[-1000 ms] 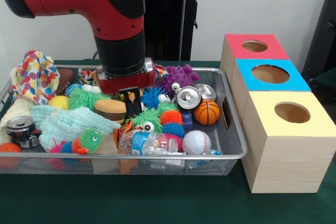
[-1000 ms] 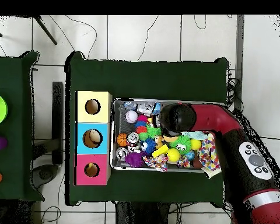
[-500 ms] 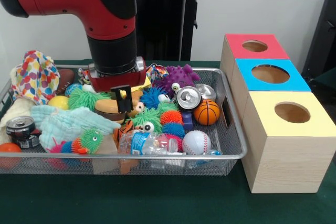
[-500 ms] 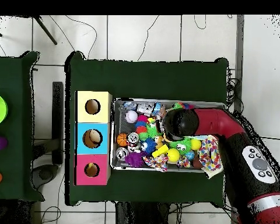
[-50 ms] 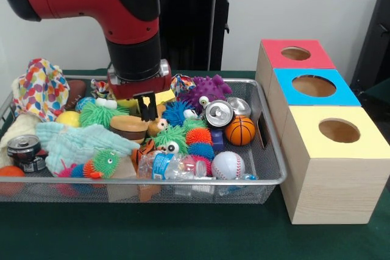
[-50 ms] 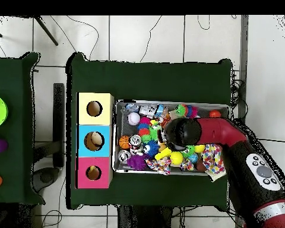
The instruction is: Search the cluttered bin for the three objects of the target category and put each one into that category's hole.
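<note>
Gripper (image 5: 147,109) is hovering mid-bin (image 5: 268,150), just above the toy burger (image 5: 128,128); you are seeing its fingers close together, holding nothing.

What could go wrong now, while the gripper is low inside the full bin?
The gripper hangs just above the hamburger toy, with spiky balls and a blue spiky toy packed close around it. Its fingers could catch a neighbouring toy, or push it aside, instead of taking only one object. The pile is loose, so the baseball near the rim of the wire bin might roll if the heap shifts.
</note>
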